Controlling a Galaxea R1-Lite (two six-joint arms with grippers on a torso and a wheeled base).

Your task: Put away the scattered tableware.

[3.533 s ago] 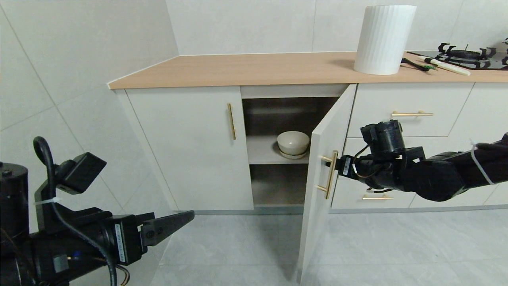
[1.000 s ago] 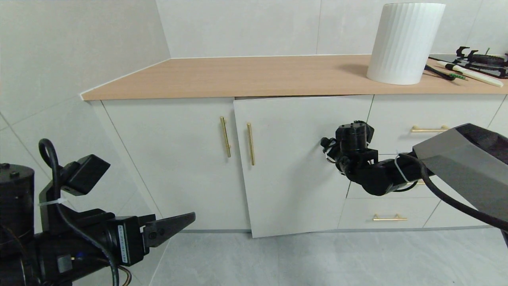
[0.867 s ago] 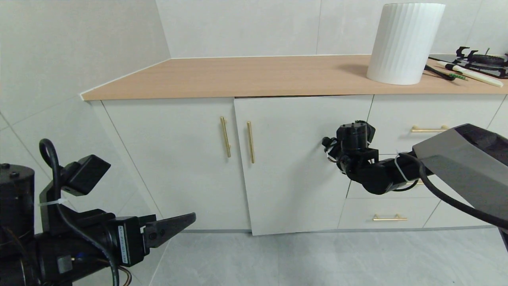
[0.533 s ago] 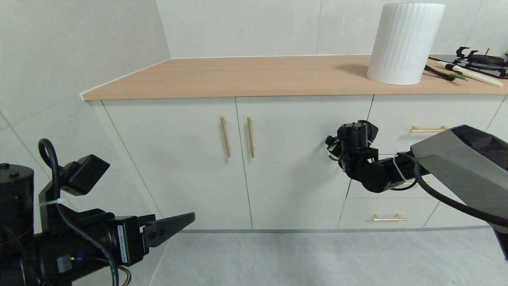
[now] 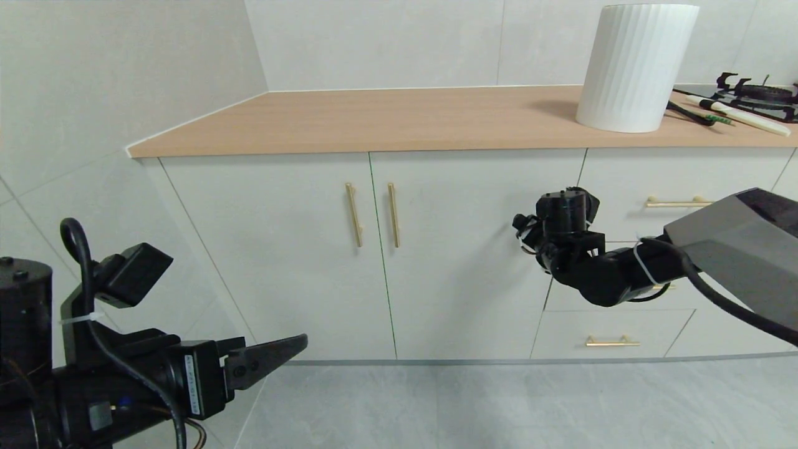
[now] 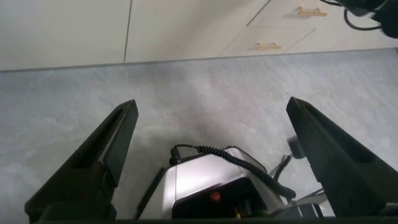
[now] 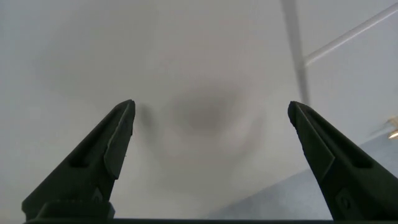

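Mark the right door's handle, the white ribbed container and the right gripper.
right door's handle (image 5: 393, 215), head view, middle of the bar.
white ribbed container (image 5: 636, 68), head view, its side wall.
right gripper (image 7: 210, 106), right wrist view, midway between its fingertips.

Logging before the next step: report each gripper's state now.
Left gripper: open, holding nothing, above the floor.
Right gripper: open, holding nothing, facing the shut cabinet door.
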